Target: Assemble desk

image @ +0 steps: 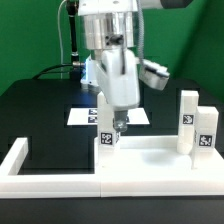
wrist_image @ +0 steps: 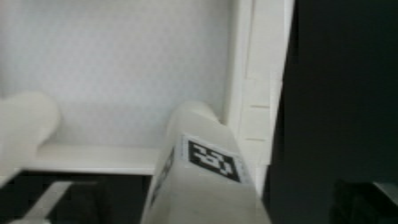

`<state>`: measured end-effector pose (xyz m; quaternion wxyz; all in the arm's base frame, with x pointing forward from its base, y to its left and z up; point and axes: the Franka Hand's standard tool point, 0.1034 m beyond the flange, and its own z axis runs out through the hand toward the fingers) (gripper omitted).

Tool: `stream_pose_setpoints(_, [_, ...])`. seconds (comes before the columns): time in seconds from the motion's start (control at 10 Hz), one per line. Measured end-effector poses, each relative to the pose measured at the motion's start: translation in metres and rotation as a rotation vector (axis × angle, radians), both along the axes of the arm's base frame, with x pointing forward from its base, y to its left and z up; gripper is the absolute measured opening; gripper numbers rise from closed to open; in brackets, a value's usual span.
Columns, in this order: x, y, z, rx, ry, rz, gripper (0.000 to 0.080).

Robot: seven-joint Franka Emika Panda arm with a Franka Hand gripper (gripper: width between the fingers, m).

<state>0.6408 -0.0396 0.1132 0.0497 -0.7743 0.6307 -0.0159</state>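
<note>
A flat white marker board (image: 88,113) printed with black square tags is lying on the black work surface (image: 35,110), partly hidden in the exterior view. Long white bars (image: 22,160) are forming a raised border along the near edge and at the exterior view's left corner. A plain green backdrop (image: 30,35) is standing behind the black surface.
</note>
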Motion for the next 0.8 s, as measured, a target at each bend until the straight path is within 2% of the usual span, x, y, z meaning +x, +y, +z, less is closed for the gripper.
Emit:
stream_pose_setpoints(0.1, [0.000, -0.001, -0.001, -0.008, -0.005, 0.070, 0.0643])
stream_pose_setpoints(0.4, [0.000, -0.004, -0.001, -0.035, -0.017, 0.315, 0.0649])
stream_pose_setpoints(0.5, [0.000, -0.011, 0.000, -0.090, -0.012, 0.572, 0.0649])
stream_pose_setpoints(0.6, [0.002, -0.012, 0.002, -0.113, -0.011, 0.735, 0.0649])
stream_pose_setpoints(0.7, [0.001, -0.015, 0.002, -0.124, -0.015, 0.866, 0.0649])
stream_pose_setpoints(0.8, [0.002, -0.015, 0.002, -0.123, -0.016, 0.854, 0.0649])
